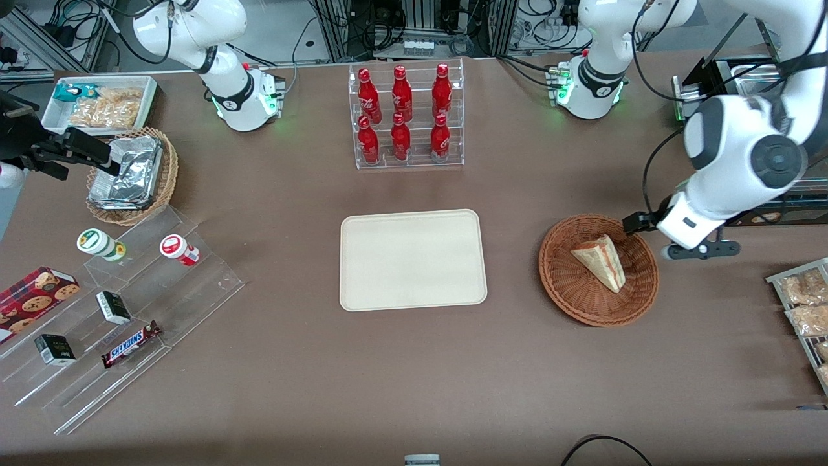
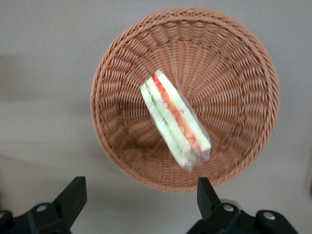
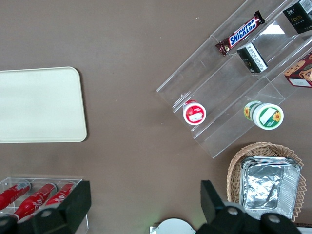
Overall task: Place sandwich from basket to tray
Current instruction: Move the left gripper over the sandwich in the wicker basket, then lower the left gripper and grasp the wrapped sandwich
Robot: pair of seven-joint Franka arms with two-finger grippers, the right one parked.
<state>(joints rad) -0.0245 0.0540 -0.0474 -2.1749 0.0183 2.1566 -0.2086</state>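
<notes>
The sandwich (image 1: 601, 261), a pale bread wedge with red and green filling in clear wrap, lies in the round reddish-brown wicker basket (image 1: 564, 288). My left gripper (image 1: 671, 236) hovers above the table beside the basket's rim, toward the working arm's end of the table. In the left wrist view the gripper (image 2: 139, 195) is open and empty, its two black fingertips (image 2: 74, 194) wide apart, just outside the basket's rim (image 2: 109, 92), with the sandwich (image 2: 175, 122) lying in the basket's middle. The cream-beige tray (image 1: 413, 259) lies empty at the table's middle, beside the basket; it also shows in the right wrist view (image 3: 39, 105).
A clear rack of red bottles (image 1: 404, 116) stands farther from the front camera than the tray. Packets on a wire rack (image 1: 805, 310) lie near the basket at the working arm's end. Clear stepped shelves (image 1: 116, 310), a foil-packet basket (image 1: 129, 175) and a white snack bin (image 1: 103, 103) lie toward the parked arm's end.
</notes>
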